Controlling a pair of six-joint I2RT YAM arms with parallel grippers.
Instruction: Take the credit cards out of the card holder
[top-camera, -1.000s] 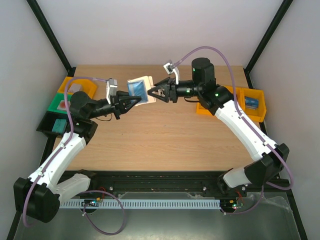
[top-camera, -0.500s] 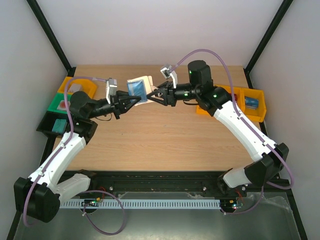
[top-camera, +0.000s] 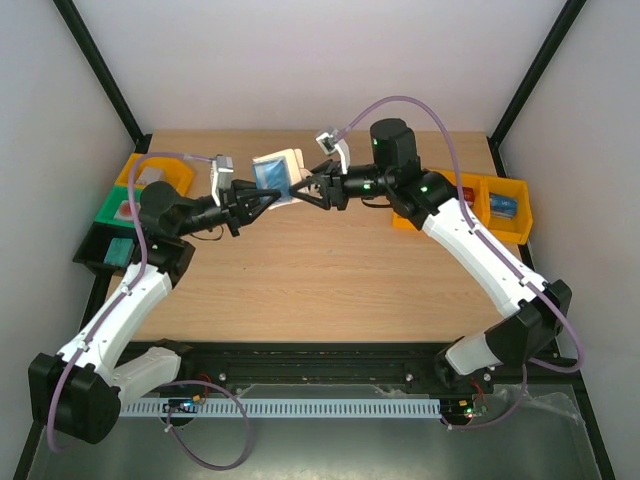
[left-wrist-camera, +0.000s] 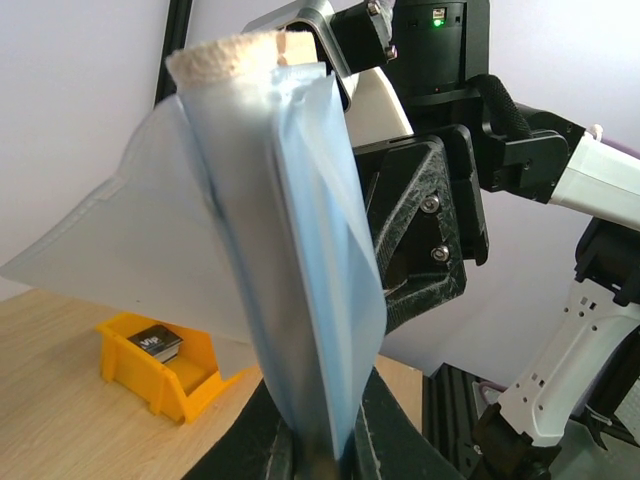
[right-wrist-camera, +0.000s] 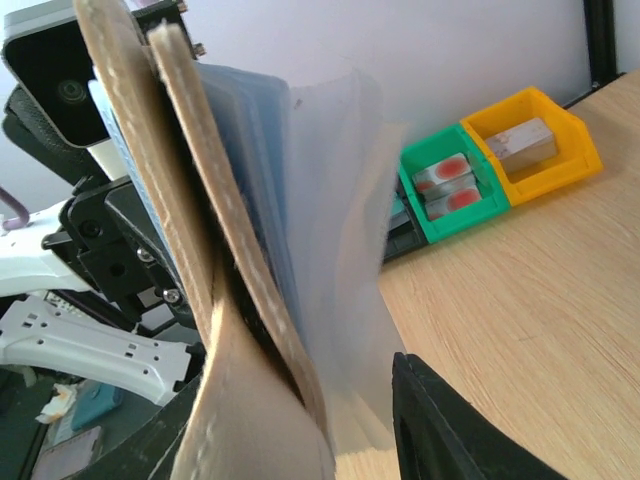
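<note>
Card holder (top-camera: 277, 172) is held up in the air above the far middle of the counter (top-camera: 320, 290), standing on edge and fanned open, blue inside and beige outside. The left arm (top-camera: 150, 250) has its jaws clenched on the holder's bottom edge, and neither has moved in the last second. What has changed is the right arm (top-camera: 470, 240). A second ago its jaws were already at the holder's right edge, and they have since slid further in from that side. Seen from the right wrist, they now stand parted with the beige cover (right-wrist-camera: 255, 430) and some blurred clear sleeves between them, not visibly pinching anything. From the left wrist the sleeves (left-wrist-camera: 290, 250) rise straight out of the clenched fingers. No credit cards show clear of the holder, so I'd judge the extraction is only beginning, with the right side still hunting for an edge to nip. The counter is pale wood. A yellow bin (top-camera: 505, 205) sits well to the holder's right, and a yellow bin (top-camera: 150, 175), a green bin (top-camera: 120, 207) and a black bin (top-camera: 110, 250) sit to its left. Behind the holder are plain pale walls and black frame posts.
</note>
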